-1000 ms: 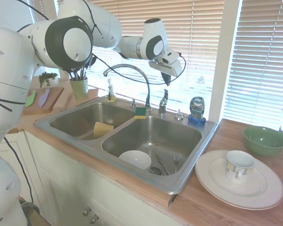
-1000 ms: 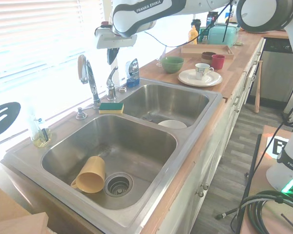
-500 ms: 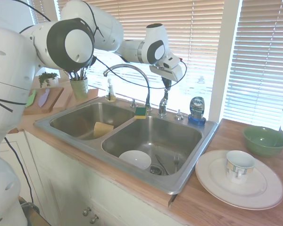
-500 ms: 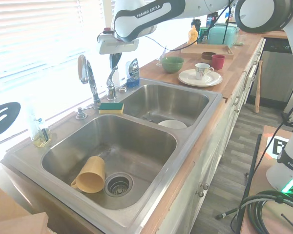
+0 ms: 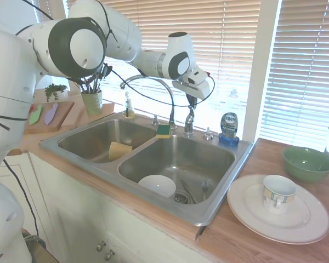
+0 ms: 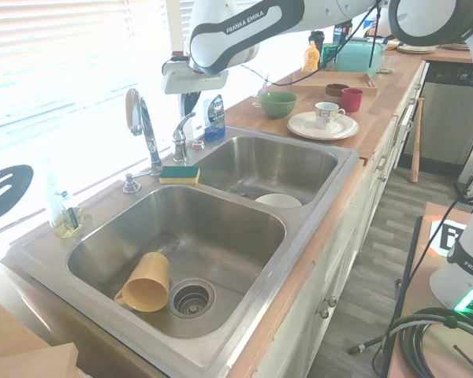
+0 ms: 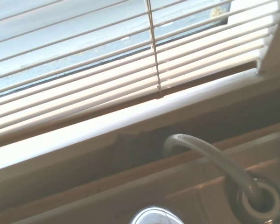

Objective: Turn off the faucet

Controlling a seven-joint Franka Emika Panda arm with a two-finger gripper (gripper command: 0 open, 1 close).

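Chrome faucet (image 5: 153,87) | lever (image 6: 180,131) tilted up | claw (image 5: 191,102) just above

Pincer (image 5: 191,102) finger gap too small

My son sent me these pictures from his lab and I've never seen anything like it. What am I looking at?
It is a white robot arm in a kitchen, meant to turn off the faucet. Two pictures come from cameras standing on opposite sides of the sink; the third comes from a camera on the arm's wrist and shows mostly window blinds up close. The arm's grasping end, the gripper, sits right at the top of the faucet's small lever; whether it grips it I cannot tell. No water is visibly running. In the sink lie a yellow cup and a white bowl; a sponge and soap bottle sit behind, with a plate, mug and green bowl on the counter.
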